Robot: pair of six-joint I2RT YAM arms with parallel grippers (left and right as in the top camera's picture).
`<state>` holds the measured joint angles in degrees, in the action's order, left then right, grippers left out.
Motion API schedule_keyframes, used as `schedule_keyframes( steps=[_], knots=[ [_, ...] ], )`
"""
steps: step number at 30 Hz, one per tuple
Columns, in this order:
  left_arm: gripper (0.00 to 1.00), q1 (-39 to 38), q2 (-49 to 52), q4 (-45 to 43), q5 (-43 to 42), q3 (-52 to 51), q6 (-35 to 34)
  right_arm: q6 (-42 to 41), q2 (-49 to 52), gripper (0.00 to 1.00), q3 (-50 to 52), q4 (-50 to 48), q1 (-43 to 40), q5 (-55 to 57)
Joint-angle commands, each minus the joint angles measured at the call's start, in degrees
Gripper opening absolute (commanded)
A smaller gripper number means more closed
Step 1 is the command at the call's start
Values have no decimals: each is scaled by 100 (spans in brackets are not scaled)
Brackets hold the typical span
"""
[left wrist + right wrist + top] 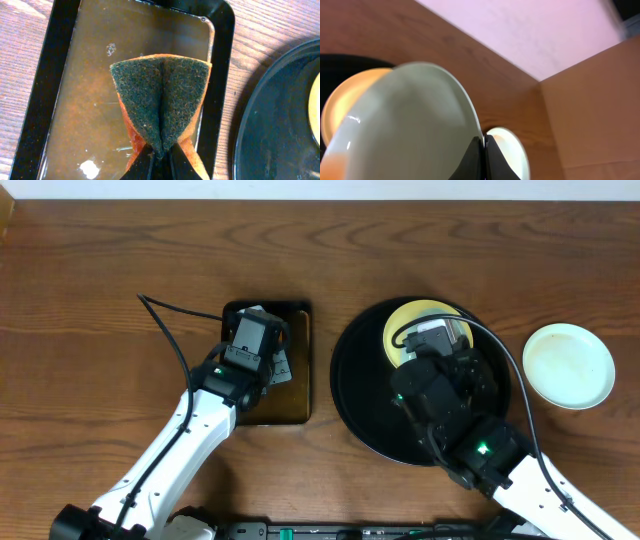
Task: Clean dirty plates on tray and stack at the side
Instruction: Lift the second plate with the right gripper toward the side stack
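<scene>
My right gripper (484, 145) is shut on the rim of a pale mint-green plate (415, 125), which is tilted up over the large round black tray (350, 380). An orange smear shows at that plate's lower edge. A pale yellow plate (420, 315) lies on the tray's far side, partly hidden under my right gripper (440, 340). Another mint-green plate (568, 365) sits on the bare wood to the right of the tray. My left gripper (161, 157) is shut on a folded orange sponge with a dark green scouring face (162, 100).
The sponge hangs over a rectangular dark tray (37, 100) holding brownish liquid, just left of the round tray's rim (250, 120). My left arm's cable (175, 310) loops above the wood at the left. A brown cardboard wall (590, 115) stands at the right.
</scene>
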<state>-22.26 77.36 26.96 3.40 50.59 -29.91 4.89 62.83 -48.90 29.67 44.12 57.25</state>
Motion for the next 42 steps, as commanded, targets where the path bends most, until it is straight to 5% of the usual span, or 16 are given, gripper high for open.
schedule_keyframes(
  steps=[1, 11, 16, 20, 27, 35, 42],
  knots=[
    [8, 24, -20, -2, 98, 11, 79, 420, -68, 1, -129, -175, 142, 699],
    [8, 24, -20, -2, 96, 11, 79, -378, -68, 1, -127, 42, -107, 584],
    [8, 24, -20, 0, 96, 11, 79, -1930, -68, 3, -127, 874, -713, -833],
    [8, 24, -20, -2, 98, 11, 79, -2719, -68, 16, -122, 1381, -1659, -2201],
    [8, 24, -20, 0, 96, 11, 79, -2662, -37, 26, -118, 1537, -3176, -3814],
    [8, 24, -20, 2, 96, 11, 79, -455, 557, 34, -118, 1156, -4621, -6109],
    [8, 24, -20, 4, 96, 11, 81, -105, 1508, 48, -120, 433, -5174, -6513]
  ],
)
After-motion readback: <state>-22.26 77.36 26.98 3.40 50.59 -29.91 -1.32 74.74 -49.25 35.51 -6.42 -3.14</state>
